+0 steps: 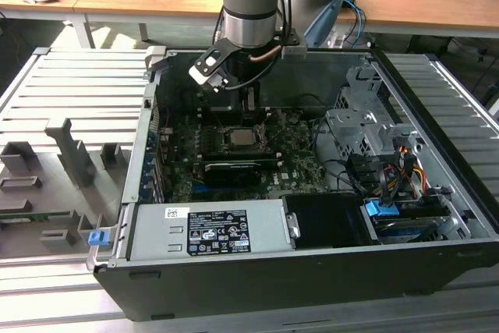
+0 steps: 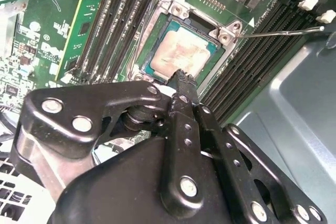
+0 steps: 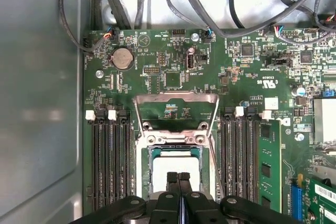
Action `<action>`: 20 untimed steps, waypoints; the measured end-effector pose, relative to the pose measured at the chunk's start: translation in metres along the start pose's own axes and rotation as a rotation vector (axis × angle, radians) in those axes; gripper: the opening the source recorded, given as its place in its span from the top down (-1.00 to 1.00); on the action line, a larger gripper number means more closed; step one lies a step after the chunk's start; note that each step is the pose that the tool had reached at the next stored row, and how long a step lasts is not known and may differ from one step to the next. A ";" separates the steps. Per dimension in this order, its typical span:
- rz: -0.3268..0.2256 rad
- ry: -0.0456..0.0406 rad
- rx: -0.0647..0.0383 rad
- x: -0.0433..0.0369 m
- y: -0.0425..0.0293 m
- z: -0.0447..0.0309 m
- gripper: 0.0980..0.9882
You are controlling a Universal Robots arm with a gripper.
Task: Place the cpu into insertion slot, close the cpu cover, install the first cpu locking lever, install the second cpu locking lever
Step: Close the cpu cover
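The hand [image 3: 178, 178], fingers together and empty, hangs straight above the cpu [image 3: 159, 174] seated in the insertion slot [image 3: 146, 171].

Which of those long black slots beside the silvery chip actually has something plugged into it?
The one farthest from the cpu: a green memory stick stands in it, while the other slots flanking the cpu are bare black.
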State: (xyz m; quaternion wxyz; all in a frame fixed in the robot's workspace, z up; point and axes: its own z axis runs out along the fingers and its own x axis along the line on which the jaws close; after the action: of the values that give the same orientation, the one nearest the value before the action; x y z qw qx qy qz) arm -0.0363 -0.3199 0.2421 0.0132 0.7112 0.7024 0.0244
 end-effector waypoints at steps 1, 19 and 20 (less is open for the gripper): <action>0.000 0.0000 0.000 0.0001 0.0001 -0.0016 0.98; 0.000 0.0000 0.000 0.0020 0.0010 -0.0189 0.98; 0.000 0.0000 0.000 0.0021 0.0010 -0.0196 0.98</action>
State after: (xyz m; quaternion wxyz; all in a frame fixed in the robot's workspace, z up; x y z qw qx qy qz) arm -0.0363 -0.3181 0.2617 0.0132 0.7112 0.7024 0.0244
